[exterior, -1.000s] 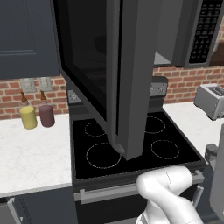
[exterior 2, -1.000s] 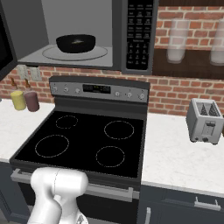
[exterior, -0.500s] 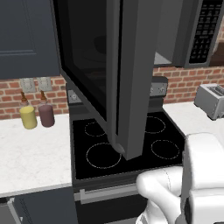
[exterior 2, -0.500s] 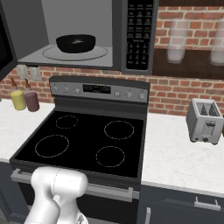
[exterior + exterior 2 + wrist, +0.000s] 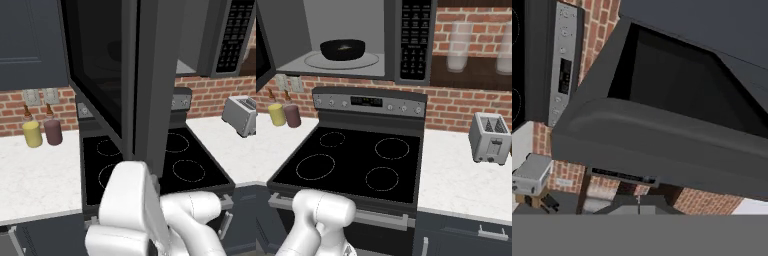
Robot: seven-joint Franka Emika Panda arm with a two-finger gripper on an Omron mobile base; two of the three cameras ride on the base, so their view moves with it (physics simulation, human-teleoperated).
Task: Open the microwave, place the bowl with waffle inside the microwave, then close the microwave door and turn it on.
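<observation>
Gripper's shut with nothing in it. Microwave door [image 5: 132, 80] hangs wide open, and the bowl [image 5: 342, 49] sits inside the microwave [image 5: 356, 42].

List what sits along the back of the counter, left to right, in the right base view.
Yellow bottle → maroon bottle → stove control panel → silver toaster.
</observation>
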